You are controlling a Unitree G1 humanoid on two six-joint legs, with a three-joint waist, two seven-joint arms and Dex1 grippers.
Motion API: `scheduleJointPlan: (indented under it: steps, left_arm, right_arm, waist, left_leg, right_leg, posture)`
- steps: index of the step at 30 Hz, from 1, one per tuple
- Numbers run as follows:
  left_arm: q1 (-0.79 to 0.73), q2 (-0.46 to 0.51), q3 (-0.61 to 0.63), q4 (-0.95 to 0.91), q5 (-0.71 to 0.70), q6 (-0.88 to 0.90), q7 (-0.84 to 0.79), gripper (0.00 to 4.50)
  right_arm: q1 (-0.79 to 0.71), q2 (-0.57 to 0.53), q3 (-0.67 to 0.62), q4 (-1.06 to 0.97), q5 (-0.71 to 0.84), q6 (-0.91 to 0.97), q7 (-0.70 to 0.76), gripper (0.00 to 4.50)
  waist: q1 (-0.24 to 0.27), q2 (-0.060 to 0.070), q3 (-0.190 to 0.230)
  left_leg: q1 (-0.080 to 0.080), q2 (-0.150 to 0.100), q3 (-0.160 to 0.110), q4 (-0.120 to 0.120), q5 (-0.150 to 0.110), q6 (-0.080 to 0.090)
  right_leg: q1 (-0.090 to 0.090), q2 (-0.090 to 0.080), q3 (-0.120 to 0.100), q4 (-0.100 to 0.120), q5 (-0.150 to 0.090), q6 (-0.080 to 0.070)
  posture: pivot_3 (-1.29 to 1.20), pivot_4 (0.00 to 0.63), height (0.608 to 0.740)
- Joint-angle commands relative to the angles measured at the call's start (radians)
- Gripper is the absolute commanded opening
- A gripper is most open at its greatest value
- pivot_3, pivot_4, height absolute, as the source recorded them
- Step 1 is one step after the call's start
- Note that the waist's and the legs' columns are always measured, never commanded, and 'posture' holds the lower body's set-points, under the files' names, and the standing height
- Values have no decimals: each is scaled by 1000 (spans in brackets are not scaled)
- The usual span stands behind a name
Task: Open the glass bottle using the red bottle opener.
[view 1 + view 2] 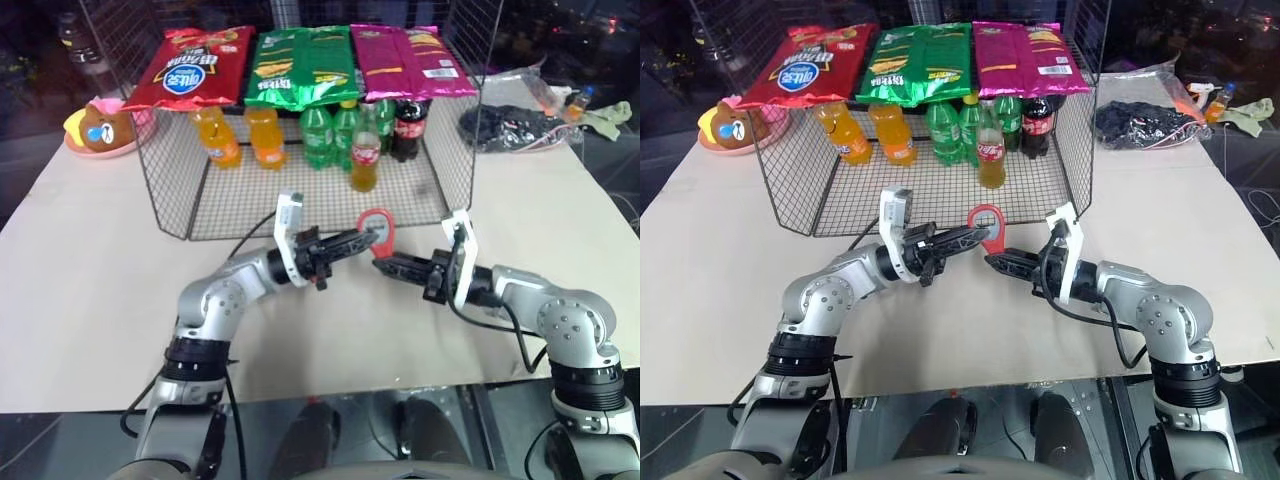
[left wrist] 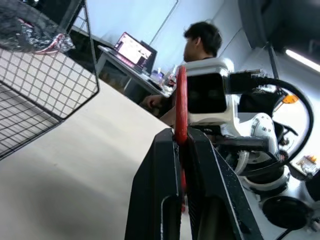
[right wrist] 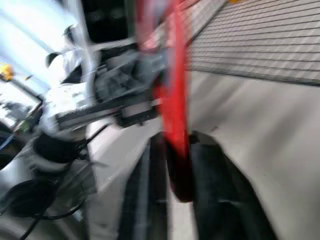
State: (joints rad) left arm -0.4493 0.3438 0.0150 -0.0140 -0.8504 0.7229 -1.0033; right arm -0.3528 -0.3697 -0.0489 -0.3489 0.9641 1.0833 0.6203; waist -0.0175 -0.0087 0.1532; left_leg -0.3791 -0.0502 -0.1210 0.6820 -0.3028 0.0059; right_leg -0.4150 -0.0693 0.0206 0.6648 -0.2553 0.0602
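Red plastic sits pinched between both sets of my fingers: my left gripper point(image 1: 372, 238) is clamped tight on the red bottle opener point(image 1: 377, 229), holding it upright above the table point(image 1: 90, 290), and my right gripper point(image 1: 381, 262) is closed on its lower end. Behind it, inside the wire basket point(image 1: 170, 190), the glass bottle point(image 1: 365, 152) stands upright.

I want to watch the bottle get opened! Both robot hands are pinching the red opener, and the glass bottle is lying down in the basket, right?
Not lying down: the left eye view shows the glass bottle standing upright in the basket. Both the left gripper and the right gripper do pinch the red opener.
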Motion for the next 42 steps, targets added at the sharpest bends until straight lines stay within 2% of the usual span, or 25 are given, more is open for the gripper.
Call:
scheduleJointPlan:
  steps: [1,5,10,31,42]
  left_arm:
    - [-17,-4,24,3,21,-19,31,0]
    - [-21,-10,19,9,22,-21,29,0]
    - [-15,-19,21,4,19,-16,28,0]
    - [6,-69,51,-6,3,-7,63,0]
    - [12,-108,92,-17,-54,10,96,0]
  right_arm:
    - [-1,-9,31,-50,27,8,16,45]
    - [-1,-8,42,-46,18,-5,15,45]
    - [-1,-6,45,-42,16,-6,6,2244]
    - [1,5,94,-45,21,9,8,2244]
    - [26,75,82,-11,15,-16,-22,2244]
  waist:
    - [0,0,0]
    - [0,0,0]
    - [1,0,0]
    - [1,0,0]
    - [1,0,0]
  left_leg:
    - [0,0,0,0,0,0]
    - [0,0,0,0,0,0]
    - [0,0,0,0,0,0]
    - [0,0,0,0,0,0]
    - [0,0,0,0,0,0]
  right_leg:
    - [0,0,0,0,0,0]
    - [0,0,0,0,0,0]
    - [0,0,0,0,0,0]
    - [0,0,0,0,0,0]
    - [0,0,0,0,0,0]
  posture:
    - [0,150,740]
    - [0,150,740]
    - [0,150,740]
    - [0,150,740]
    - [0,150,740]
